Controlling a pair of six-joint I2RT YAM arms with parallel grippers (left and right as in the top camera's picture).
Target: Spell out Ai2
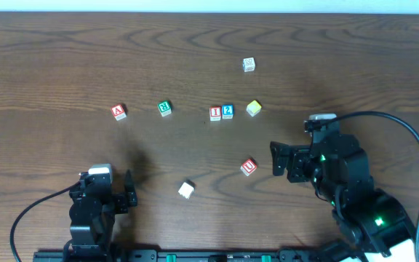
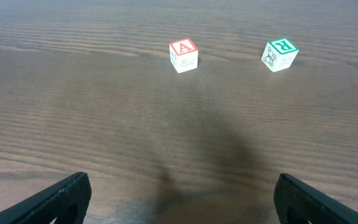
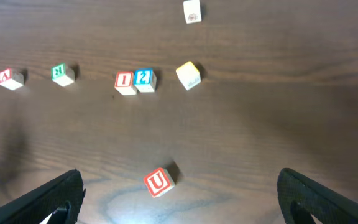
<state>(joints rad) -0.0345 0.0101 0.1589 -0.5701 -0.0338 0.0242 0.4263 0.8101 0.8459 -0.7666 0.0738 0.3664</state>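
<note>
The red A block (image 1: 119, 111) lies at the left of the row; it also shows in the left wrist view (image 2: 183, 55) and the right wrist view (image 3: 10, 77). The red I block (image 1: 214, 113) touches the blue 2 block (image 1: 228, 110), and both show in the right wrist view, I (image 3: 125, 81) and 2 (image 3: 144, 79). My left gripper (image 1: 106, 191) is open and empty, well short of the A block, fingers at the bottom of its view (image 2: 179, 202). My right gripper (image 1: 276, 159) is open and empty (image 3: 179, 196), right of the U block.
A green R block (image 1: 165, 108) lies between A and I. A yellow block (image 1: 254, 108) is right of the 2. A red U block (image 1: 248, 167) lies by my right gripper. A white block (image 1: 186, 190) lies near the front, another pale block (image 1: 249, 65) at the back.
</note>
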